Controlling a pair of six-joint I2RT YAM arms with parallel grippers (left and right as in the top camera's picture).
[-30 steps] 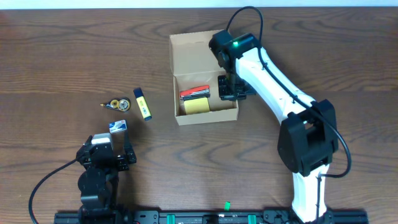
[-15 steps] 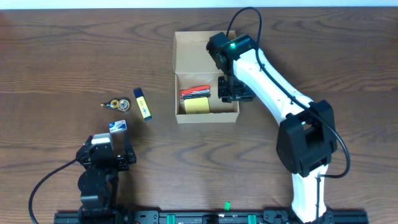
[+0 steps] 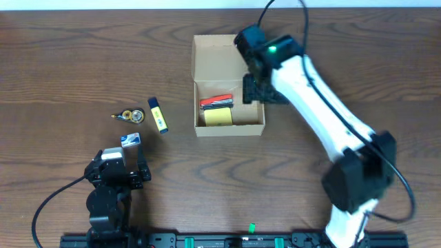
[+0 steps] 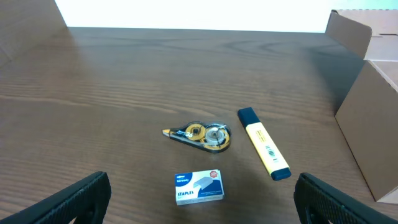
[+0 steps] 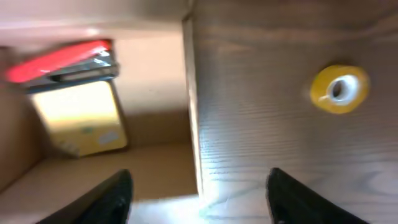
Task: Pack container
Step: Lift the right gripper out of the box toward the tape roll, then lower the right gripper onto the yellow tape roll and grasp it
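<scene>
The container point(image 3: 253, 128), a tan cardboard box with its flap lid point(image 3: 217, 56) open toward the back, sits at the table's middle. Inside lie a red stapler point(image 3: 216, 102) point(image 5: 59, 59) and a yellow note pad point(image 3: 217, 117) point(image 5: 81, 118). My right gripper point(image 3: 259, 89) point(image 5: 199, 202) stands open astride the box's right wall point(image 5: 191, 106), with nothing between its fingers. A yellow tape roll point(image 5: 339, 89) lies on the table just outside that wall. My left gripper point(image 3: 122, 172) point(image 4: 202, 208) is open near the front edge, just in front of a staples box point(image 3: 131, 139) point(image 4: 199, 187).
A yellow highlighter with blue caps point(image 3: 158, 115) point(image 4: 264, 151) and a correction tape dispenser point(image 3: 129, 116) point(image 4: 202, 134) lie left of the box. My right arm point(image 3: 324, 117) reaches across the table's right half, hiding the tape roll from overhead.
My right gripper has opened and let go of the box's right wall. The box shifted slightly right and squared up. The right arm's elbow swung out to the right. The left arm stayed still.
</scene>
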